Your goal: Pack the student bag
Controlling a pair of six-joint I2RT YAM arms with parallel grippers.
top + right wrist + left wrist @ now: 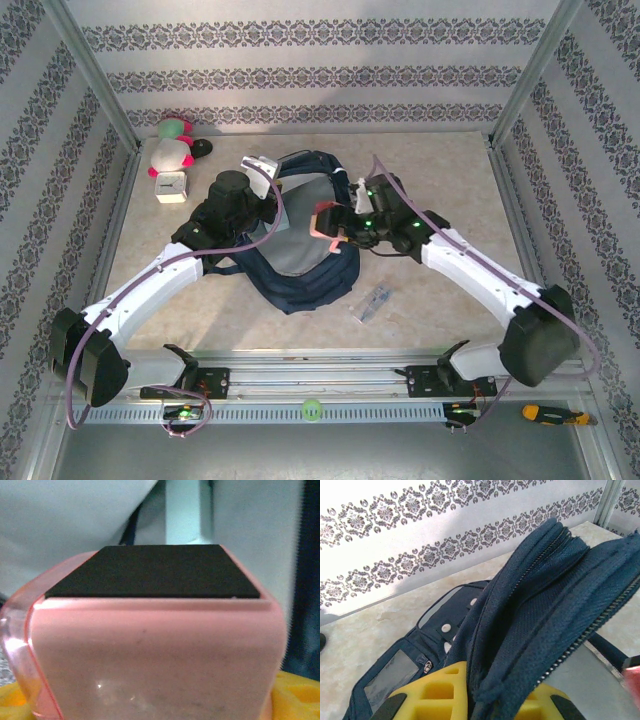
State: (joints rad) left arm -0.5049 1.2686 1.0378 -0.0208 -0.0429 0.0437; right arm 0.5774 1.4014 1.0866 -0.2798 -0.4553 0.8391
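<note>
The large navy-blue fabric backpack (300, 275) lies flat on the table. The left claw (485, 702) is clamped on the zippered rim at the backpack's far-left side, holding the mouth up. The right claw (338, 226) appears to grip a translucent pink plastic box (150, 645) with a flat black top, just over the backpack's right side. If the pinched fabric slips, the mouth would sag, and the box could snag on the zip or land outside.

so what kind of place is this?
Probably a lab test booth, not a real room: aluminium frame posts, wallpapered panel walls, arms bolted to a rail.
</note>
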